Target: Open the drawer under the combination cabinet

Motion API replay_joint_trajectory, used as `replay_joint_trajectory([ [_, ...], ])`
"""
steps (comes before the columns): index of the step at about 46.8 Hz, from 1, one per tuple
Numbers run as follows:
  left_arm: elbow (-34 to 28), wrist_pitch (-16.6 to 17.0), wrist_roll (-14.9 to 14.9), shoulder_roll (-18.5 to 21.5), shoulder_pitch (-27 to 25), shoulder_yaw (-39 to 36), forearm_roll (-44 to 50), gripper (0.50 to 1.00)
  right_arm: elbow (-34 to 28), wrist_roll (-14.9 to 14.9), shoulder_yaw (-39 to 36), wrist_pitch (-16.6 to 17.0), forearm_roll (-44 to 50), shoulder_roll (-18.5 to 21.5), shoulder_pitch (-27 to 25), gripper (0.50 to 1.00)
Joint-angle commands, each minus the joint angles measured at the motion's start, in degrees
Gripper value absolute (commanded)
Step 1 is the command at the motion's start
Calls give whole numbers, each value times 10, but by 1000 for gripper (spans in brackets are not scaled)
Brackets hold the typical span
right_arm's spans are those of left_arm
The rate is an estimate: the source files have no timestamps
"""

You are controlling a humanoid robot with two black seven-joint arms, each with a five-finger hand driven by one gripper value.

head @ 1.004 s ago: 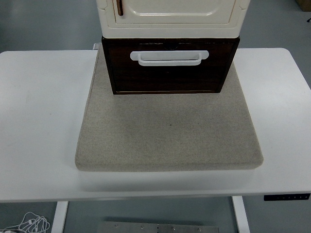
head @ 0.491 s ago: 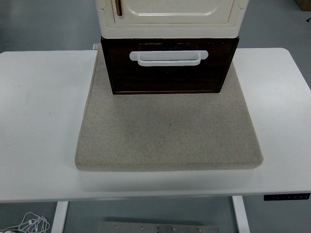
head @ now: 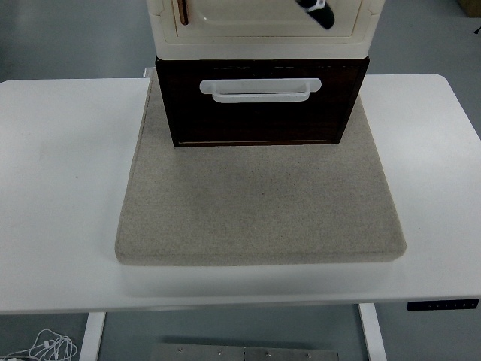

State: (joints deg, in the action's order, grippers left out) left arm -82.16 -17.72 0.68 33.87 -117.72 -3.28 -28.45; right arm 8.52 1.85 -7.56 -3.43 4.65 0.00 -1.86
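The combination cabinet stands at the back middle of the table. Its upper part is a cream cabinet (head: 255, 39) with a shut door. Under it is the dark brown drawer (head: 259, 120) with a white bar handle (head: 261, 89); its front sits about level with the cabinet above. A small black part with a white patch (head: 316, 12), apparently of my left hand, shows at the top edge in front of the cream door, above the handle and clear of it. Too little shows to tell its fingers. The right hand is out of view.
The cabinet stands on a beige felt mat (head: 263, 210) on the white table (head: 60, 188). A control panel (head: 443, 304) sits on the table's front edge at the right. White cables (head: 45, 347) lie on the floor at the lower left.
The black part has come into view at the top edge in front of the cream door. The cabinet, the drawer and the mat have not moved.
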Motion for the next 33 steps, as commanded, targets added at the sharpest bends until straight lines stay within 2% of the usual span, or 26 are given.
replay_joint_trajectory([
  [1, -1, 1, -11, -19, 6, -20, -2, 1000, 0, 0, 0, 0, 0, 0, 0, 926],
  [9, -8, 0, -61, -39, 7, -53, -3, 1000, 0, 0, 0, 0, 0, 0, 0, 926],
  [14, -22, 0, -124, -43, 8, -67, -4, 1000, 0, 0, 0, 0, 0, 0, 0, 926],
  [24, -44, 2, -238, -53, 45, -71, -2, 1000, 0, 0, 0, 0, 0, 0, 0, 926],
  [33, -38, 19, -295, -84, 50, -70, 4, 1000, 0, 0, 0, 0, 0, 0, 0, 926],
])
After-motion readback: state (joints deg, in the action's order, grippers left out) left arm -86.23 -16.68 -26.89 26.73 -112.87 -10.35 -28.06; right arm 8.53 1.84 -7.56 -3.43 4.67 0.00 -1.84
